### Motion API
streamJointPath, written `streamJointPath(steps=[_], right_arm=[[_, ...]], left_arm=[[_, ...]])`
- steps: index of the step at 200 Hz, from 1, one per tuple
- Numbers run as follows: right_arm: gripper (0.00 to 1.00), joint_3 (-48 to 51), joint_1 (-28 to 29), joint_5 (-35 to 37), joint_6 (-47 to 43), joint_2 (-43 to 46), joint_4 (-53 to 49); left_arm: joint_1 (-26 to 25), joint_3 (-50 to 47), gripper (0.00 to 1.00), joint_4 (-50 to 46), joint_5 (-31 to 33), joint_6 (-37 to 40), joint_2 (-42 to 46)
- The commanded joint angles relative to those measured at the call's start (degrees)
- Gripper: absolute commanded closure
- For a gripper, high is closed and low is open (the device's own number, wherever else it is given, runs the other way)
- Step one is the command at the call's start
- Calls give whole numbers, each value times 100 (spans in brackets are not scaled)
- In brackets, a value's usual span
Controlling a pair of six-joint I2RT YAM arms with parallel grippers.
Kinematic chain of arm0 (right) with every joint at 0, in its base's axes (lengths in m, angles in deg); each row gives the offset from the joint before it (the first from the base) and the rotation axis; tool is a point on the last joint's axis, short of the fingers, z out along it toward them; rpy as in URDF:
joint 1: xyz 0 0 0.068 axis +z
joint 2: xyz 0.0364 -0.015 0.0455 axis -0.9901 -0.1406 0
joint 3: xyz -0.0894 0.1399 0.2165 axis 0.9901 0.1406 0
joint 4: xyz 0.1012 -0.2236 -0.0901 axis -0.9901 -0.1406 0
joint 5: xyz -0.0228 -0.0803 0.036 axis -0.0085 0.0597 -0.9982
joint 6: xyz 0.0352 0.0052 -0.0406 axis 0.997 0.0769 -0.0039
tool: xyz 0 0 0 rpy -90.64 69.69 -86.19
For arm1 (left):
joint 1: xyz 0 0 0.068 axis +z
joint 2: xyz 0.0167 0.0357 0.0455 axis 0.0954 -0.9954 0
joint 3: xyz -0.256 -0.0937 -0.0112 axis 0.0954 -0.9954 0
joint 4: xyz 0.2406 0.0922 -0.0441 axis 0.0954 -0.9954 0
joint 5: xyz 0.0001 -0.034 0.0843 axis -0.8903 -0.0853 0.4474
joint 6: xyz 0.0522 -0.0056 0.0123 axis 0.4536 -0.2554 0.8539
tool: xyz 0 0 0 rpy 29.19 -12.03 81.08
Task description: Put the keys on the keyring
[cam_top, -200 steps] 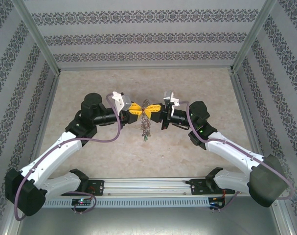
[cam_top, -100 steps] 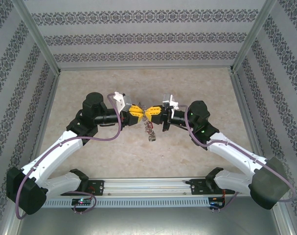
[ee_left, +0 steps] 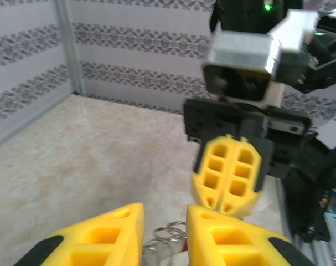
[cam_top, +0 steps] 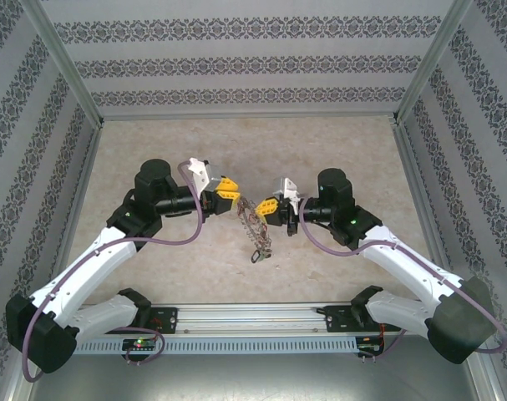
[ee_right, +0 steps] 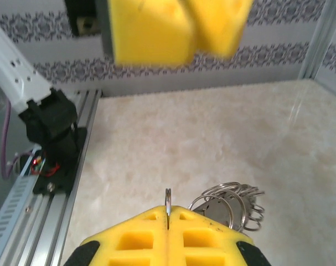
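The keyring (cam_top: 251,219), a bunch of small grey metal loops, hangs over the table between the two arms. My right gripper (cam_top: 266,207) is shut on one thin loop of it; in the right wrist view that loop's edge sticks up between the closed yellow fingers (ee_right: 168,213), and the rest of the keyring (ee_right: 234,202) bulges out to the right. Small keys (cam_top: 258,249) dangle below the ring; their tags are too small to tell apart. My left gripper (cam_top: 226,189) stands open just left of the ring, whose loops (ee_left: 166,233) show in the gap between its fingers (ee_left: 165,213).
Patterned walls with metal corner posts enclose the beige table (cam_top: 153,142) on three sides. The rail (cam_top: 253,316) carrying the arm bases runs along the near edge. In the left wrist view the right gripper (ee_left: 228,177) faces me at close range.
The two grippers met at the ring and have drawn apart. The left one has stayed open and hardly moved; the right one has swung nearer and lower, carrying the keyring.
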Motion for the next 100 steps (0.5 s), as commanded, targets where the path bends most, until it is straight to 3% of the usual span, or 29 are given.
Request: streamJointPath(steps=[1, 30, 56, 100], right_arm=[[100, -239, -57, -47, -813, -2, -642], [100, -237, -4, -130, -853, -330, -595], [100, -447, 348, -42, -748, -710, -384], [100, -980, 767, 16, -85, -1530, 548]], left_arm=[[180, -18, 71, -194, 621, 138, 137], [362, -154, 67, -310, 1138, 60, 152], [599, -419, 66, -273, 2048, -281, 270], [991, -745, 61, -325, 2829, -741, 541]])
